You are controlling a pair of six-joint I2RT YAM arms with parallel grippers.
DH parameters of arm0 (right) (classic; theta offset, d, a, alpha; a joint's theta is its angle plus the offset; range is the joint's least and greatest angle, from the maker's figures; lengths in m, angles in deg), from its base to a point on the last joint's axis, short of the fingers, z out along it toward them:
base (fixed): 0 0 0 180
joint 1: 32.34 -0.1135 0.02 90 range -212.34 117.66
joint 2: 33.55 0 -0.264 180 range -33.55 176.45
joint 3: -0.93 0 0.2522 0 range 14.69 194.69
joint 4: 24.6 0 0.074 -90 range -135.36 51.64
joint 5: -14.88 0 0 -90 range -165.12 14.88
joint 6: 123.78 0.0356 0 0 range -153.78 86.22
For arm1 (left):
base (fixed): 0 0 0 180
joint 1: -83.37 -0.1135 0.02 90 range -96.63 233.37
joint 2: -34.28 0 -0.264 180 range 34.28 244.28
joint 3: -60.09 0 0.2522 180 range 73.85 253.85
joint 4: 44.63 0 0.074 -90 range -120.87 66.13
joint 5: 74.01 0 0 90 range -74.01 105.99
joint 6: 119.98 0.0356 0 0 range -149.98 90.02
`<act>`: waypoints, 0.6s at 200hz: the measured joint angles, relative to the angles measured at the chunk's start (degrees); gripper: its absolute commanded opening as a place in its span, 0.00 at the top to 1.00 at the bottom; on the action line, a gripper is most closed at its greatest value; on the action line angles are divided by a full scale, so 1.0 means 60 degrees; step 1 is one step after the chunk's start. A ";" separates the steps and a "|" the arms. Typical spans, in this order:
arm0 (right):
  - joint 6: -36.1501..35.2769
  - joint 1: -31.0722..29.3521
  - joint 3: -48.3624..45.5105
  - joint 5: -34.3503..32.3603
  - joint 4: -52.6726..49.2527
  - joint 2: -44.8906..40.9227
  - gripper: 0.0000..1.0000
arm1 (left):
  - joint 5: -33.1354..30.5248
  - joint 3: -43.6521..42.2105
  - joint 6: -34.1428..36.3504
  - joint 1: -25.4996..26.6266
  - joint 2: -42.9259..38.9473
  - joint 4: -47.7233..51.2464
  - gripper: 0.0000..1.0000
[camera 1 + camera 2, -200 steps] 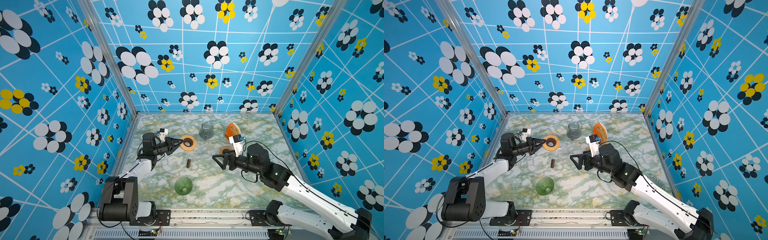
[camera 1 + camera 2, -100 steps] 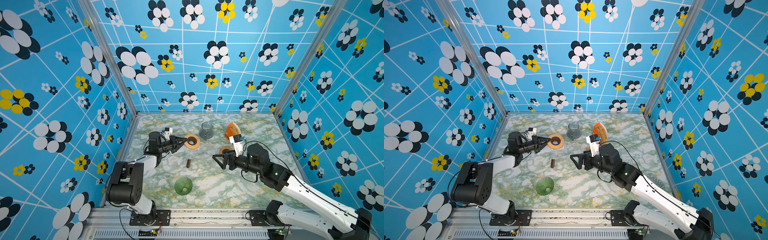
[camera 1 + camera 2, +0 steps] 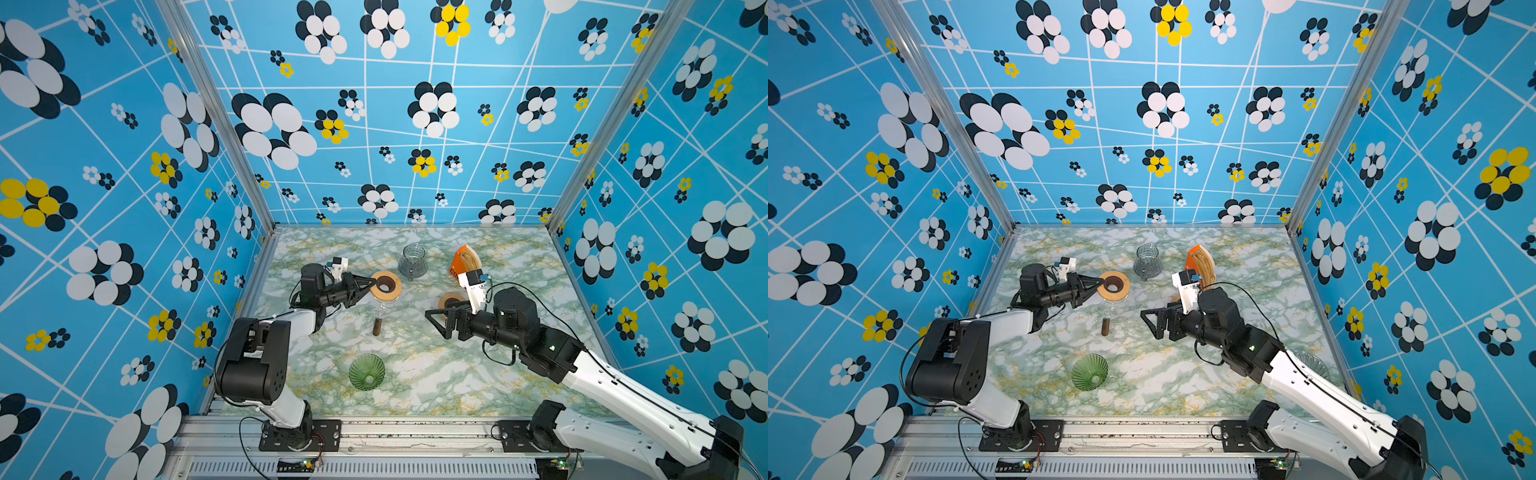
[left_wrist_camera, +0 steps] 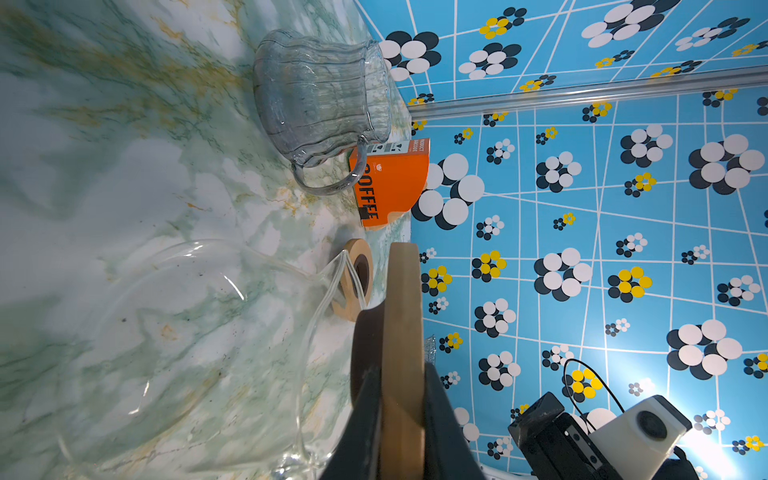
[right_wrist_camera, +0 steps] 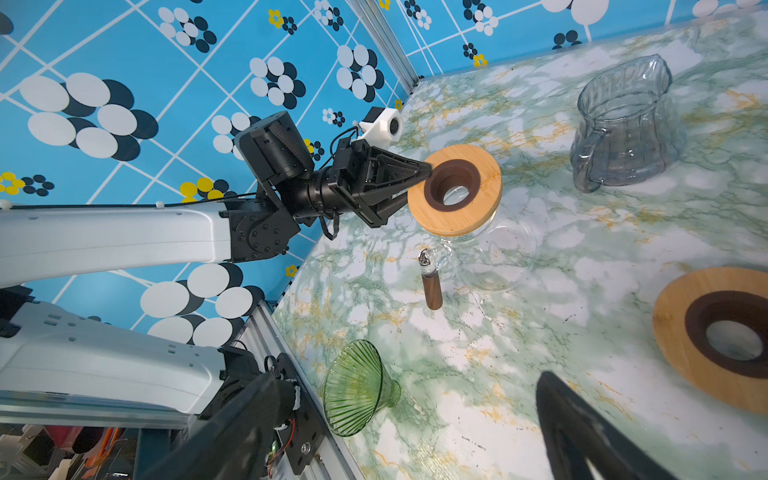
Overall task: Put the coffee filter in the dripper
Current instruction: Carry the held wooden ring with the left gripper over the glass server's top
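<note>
While left tool (image 3: pixel 369 284) clamps wooden ring (image 3: pixel 391 295), both moved rightward | right tool (image 3: pixel 436 325) gaping, unmoved

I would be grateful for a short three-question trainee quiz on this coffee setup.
1. True or false: the left gripper is shut on the edge of a wooden ring.
2. Multiple choice: the green glass dripper is A) standing upright, B) lying on its side, C) sitting in the wooden ring.
3. Fill in: the coffee filter box is coloured ____.
Key: 1 true; 2 A; 3 orange.
</note>
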 measured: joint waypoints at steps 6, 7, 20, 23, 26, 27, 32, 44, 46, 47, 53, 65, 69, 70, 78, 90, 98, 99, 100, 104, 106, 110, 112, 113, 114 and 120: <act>0.0000 0.0000 -0.0025 0.0000 0.0000 0.0000 0.02 | -0.0004 0.0007 0.0007 0.0000 0.0033 0.0004 0.86; 0.0000 0.0000 -0.0033 0.0000 -0.0007 0.0000 0.02 | -0.0004 0.0007 0.0011 0.0000 0.0036 0.0004 0.85; 0.0000 0.0000 -0.0058 0.0000 -0.0025 0.0000 0.02 | -0.0004 0.0007 0.0040 0.0000 0.0106 0.0055 0.86; 0.0000 0.0000 -0.0066 0.0000 -0.0025 0.0000 0.02 | -0.0004 0.0007 0.0066 0.0004 0.0124 0.0069 0.86; 0.0000 0.0000 -0.0066 0.0000 -0.0025 0.0000 0.02 | -0.0004 0.0007 0.0066 0.0004 0.0146 0.0080 0.86; 0.0000 0.0000 -0.0066 0.0000 -0.0025 0.0000 0.02 | -0.0004 0.0007 0.0073 0.0004 0.0160 0.0080 0.86; 0.0000 0.0000 -0.0066 0.0000 -0.0025 0.0000 0.02 | -0.0004 0.0007 0.0073 0.0004 0.0182 0.0087 0.86; 0.0000 0.0000 -0.0066 -0.0004 -0.0025 0.0000 0.02 | -0.0004 0.0007 0.0098 0.0004 0.0262 0.0117 0.85; 0.0000 0.0000 -0.0066 0.0000 -0.0025 0.0000 0.02 | -0.0004 0.0007 0.0098 0.0004 0.0270 0.0127 0.85; 0.0000 0.0000 -0.0066 -0.0004 -0.0025 0.0000 0.02 | -0.0004 0.0007 0.0102 0.0004 0.0277 0.0135 0.85; 0.0000 0.0000 -0.0066 -0.0004 -0.0025 0.0000 0.02 | 0.0000 0.0007 0.0098 0.0004 0.0299 0.0149 0.85; 0.0000 0.0000 -0.0069 -0.0004 -0.0025 0.0000 0.02 | 0.0004 0.0022 0.0102 0.0004 0.0313 0.0153 0.85; 0.0000 0.0000 -0.0073 -0.0004 -0.0025 0.0000 0.02 | 0.0000 0.0033 0.0113 0.0004 0.0313 0.0157 0.85; 0.0000 0.0000 -0.0073 -0.0004 -0.0025 0.0000 0.02 | 0.0000 0.0036 0.0117 0.0004 0.0313 0.0160 0.85; 0.0000 0.0000 -0.0080 -0.0004 -0.0022 0.0000 0.02 | -0.0004 0.0073 0.0178 0.0004 0.0313 0.0208 0.84; 0.0000 0.0000 -0.0087 -0.0004 -0.0025 0.0000 0.02 | -0.0004 0.0106 0.0248 0.0004 0.0317 0.0251 0.84; 0.0000 0.0000 -0.0091 -0.0004 -0.0022 0.0000 0.02 | -0.0007 0.0127 0.0280 0.0004 0.0317 0.0302 0.84; 0.0000 0.0000 -0.0091 -0.0004 -0.0022 0.0000 0.02 | -0.0007 0.0127 0.0288 0.0004 0.0317 0.0306 0.84; 0.0000 0.0000 -0.0095 -0.0004 -0.0022 0.0000 0.02 | -0.0007 0.0127 0.0291 0.0004 0.0317 0.0306 0.84; 0.0000 0.0000 -0.0102 -0.0004 -0.0018 0.0000 0.02 | -0.0004 0.0127 0.0324 0.0004 0.0313 0.0317 0.84; 0.0000 0.0000 -0.0102 -0.0004 -0.0022 0.0000 0.02 | -0.0004 0.0127 0.0331 0.0004 0.0313 0.0328 0.84; 0.0000 0.0000 -0.0113 -0.0007 -0.0022 0.0000 0.02 | -0.0004 0.0131 0.0353 0.0004 0.0313 0.0346 0.83; 0.0000 0.0000 -0.0124 -0.0007 -0.0018 0.0000 0.02 | -0.0004 0.0131 0.0361 0.0004 0.0313 0.0361 0.83; 0.0000 0.0000 -0.0127 -0.0007 -0.0018 0.0000 0.02 | -0.0004 0.0131 0.0368 0.0004 0.0317 0.0368 0.83; 0.0000 0.0000 -0.0135 -0.0007 -0.0018 0.0000 0.02 | -0.0004 0.0135 0.0386 0.0004 0.0317 0.0386 0.83; 0.0000 0.0000 -0.0157 -0.0007 -0.0022 0.0000 0.02 | 0.0000 0.0149 0.0433 0.0004 0.0313 0.0459 0.83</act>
